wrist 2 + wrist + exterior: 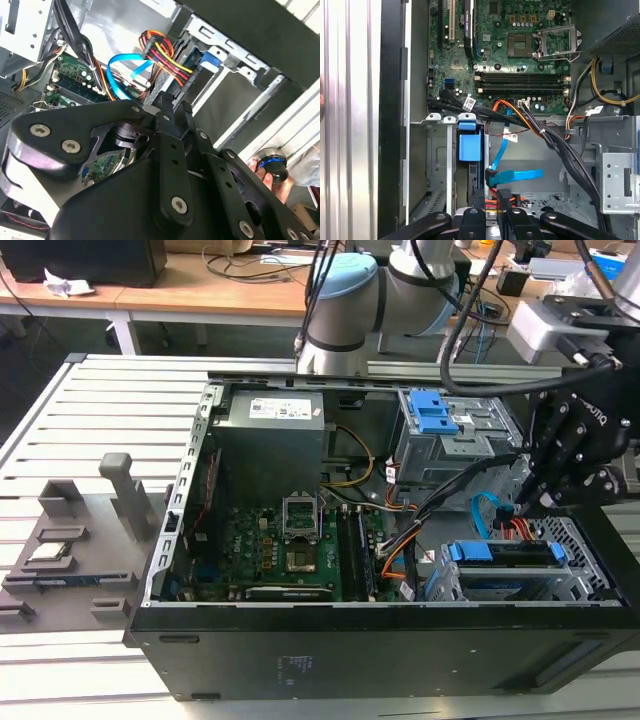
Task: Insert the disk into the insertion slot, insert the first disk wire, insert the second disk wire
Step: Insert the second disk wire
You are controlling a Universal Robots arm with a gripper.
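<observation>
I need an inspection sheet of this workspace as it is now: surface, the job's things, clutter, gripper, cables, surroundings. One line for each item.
Surface: a grey slatted table carries the open computer case.
Job's things: the disk in its blue carrier sits inside the insertion slot.
Clutter: a grey fixture block lies on the table at the exterior view's left.
Gripper: the gripper hangs just above the insertion slot, fingers close together over the wire plugs; whether it grips one cannot be told.
Cables: the first disk wire and the second disk wire lie behind the disk.
Surroundings: wooden desks stand behind the table.
</observation>
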